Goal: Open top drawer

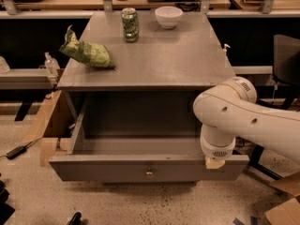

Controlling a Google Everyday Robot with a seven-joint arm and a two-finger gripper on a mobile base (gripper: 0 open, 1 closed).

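Note:
The top drawer (117, 170) of the grey cabinet is pulled far out toward the camera. Its flat grey front carries a small round metal knob (149, 172) at centre, and its inside (136, 144) looks bare. My white arm (243, 118) reaches in from the right. The gripper (214, 162) hangs under the wrist at the right end of the drawer's front edge, its pale fingers in view. It is well to the right of the knob.
On the cabinet top (154, 60) lie a green chip bag (86, 53), a green can (130, 25) and a white bowl (168, 16). A wooden box (49, 125) stands at the left, a dark chair (286, 60) at the right and cardboard (283, 210) at the bottom right.

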